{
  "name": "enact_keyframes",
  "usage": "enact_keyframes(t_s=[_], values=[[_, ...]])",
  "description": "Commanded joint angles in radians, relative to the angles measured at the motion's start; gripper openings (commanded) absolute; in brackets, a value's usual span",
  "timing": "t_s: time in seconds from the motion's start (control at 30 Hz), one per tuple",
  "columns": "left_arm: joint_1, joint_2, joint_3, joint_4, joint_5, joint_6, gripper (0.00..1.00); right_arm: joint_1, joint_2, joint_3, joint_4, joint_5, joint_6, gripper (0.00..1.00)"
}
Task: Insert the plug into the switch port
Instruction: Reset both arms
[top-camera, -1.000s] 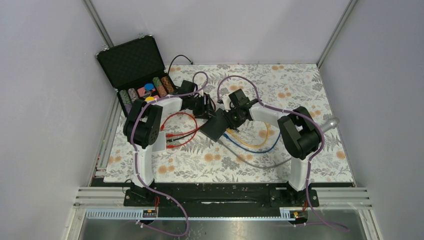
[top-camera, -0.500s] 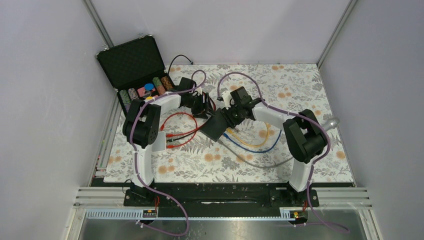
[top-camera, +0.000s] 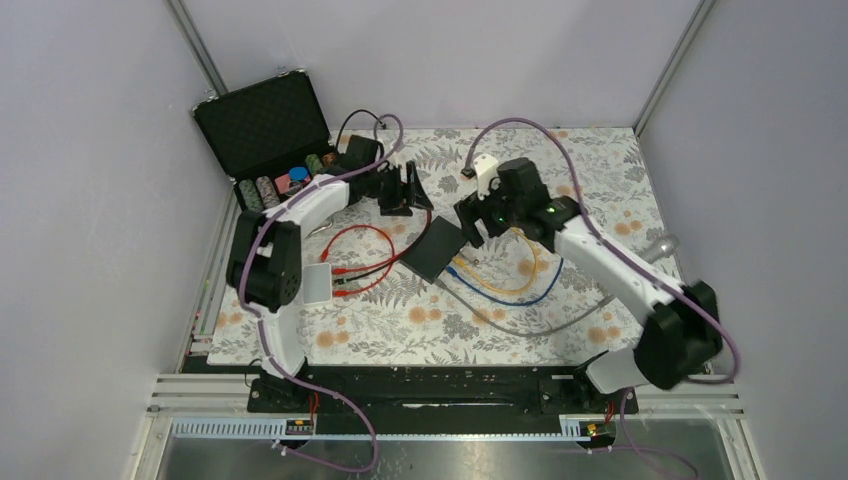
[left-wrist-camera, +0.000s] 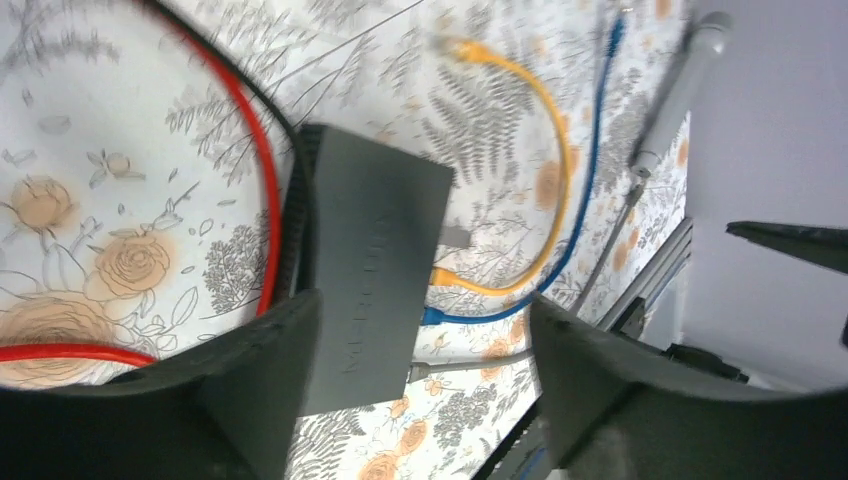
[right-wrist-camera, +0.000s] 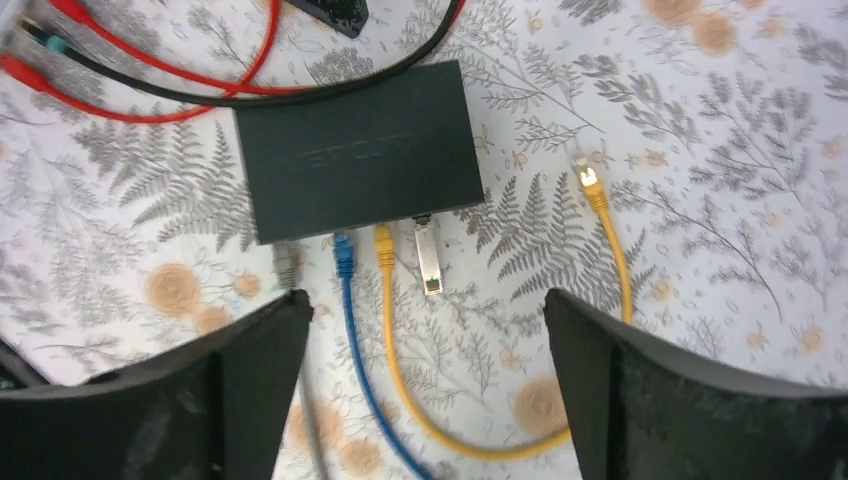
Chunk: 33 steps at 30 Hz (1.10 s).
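A second ago both arms crowded the switch (top-camera: 438, 249). Now the left gripper (top-camera: 405, 188) has drawn back toward the far side of the surface (top-camera: 600, 180), and the right gripper (top-camera: 472, 222) has lifted away just beside the switch's right corner, its arm stretched out with the elbow swung to the near right. Both sets of jaws have widened and now stand open, holding nothing. The switch has not moved.

The top view gives only a tangle of leads at the switch's near edge. The right wrist view shows it plainly: four plugs meet the port side, namely a grey plug (right-wrist-camera: 287, 262), a blue plug (right-wrist-camera: 344, 255), a yellow plug (right-wrist-camera: 384, 245) and a short silver plug (right-wrist-camera: 428, 255). How deep each sits cannot be told. The yellow lead's other end (right-wrist-camera: 590, 180) lies loose on the cloth. Only the top view shows the open black case (top-camera: 270, 130) at the far left.
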Motion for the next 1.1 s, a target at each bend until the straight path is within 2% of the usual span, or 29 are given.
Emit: enact_keyframes(t_s=[0.0,0.03,0.07,0.17,0.27,0.37,0.53,0.67,0.87,1.07], values=[[0.007,-0.218,0.056,0.018,0.008,-0.004,0.89,-0.004,-0.255,-0.043,-0.048,0.025,0.118,0.99],[0.007,-0.254,0.052,0.015,0.004,0.001,0.98,-0.004,-0.314,-0.065,-0.048,0.025,0.134,0.99],[0.007,-0.297,0.043,0.012,0.003,0.008,0.99,-0.004,-0.369,-0.088,-0.046,0.042,0.167,0.99],[0.007,-0.440,-0.005,-0.006,-0.021,0.048,0.99,-0.004,-0.540,-0.138,-0.097,0.118,0.395,0.99],[0.007,-0.611,-0.089,-0.030,-0.071,0.095,0.99,-0.004,-0.701,-0.168,-0.184,0.100,0.440,1.00],[0.007,-0.785,-0.168,-0.074,-0.087,0.121,0.99,-0.005,-0.848,-0.191,-0.299,0.273,0.587,0.99],[0.005,-1.080,-0.330,-0.084,-0.074,0.083,0.99,-0.005,-1.010,-0.164,-0.516,0.362,0.697,1.00],[0.005,-1.302,-0.486,-0.084,-0.104,0.041,0.99,-0.005,-1.095,-0.174,-0.604,0.382,0.741,1.00],[0.005,-1.462,-0.645,-0.092,-0.161,0.001,0.99,-0.004,-1.151,-0.210,-0.638,0.416,0.746,1.00],[0.004,-1.443,-0.620,-0.106,-0.138,-0.008,0.99,-0.004,-1.118,-0.142,-0.670,0.489,0.705,0.99]])
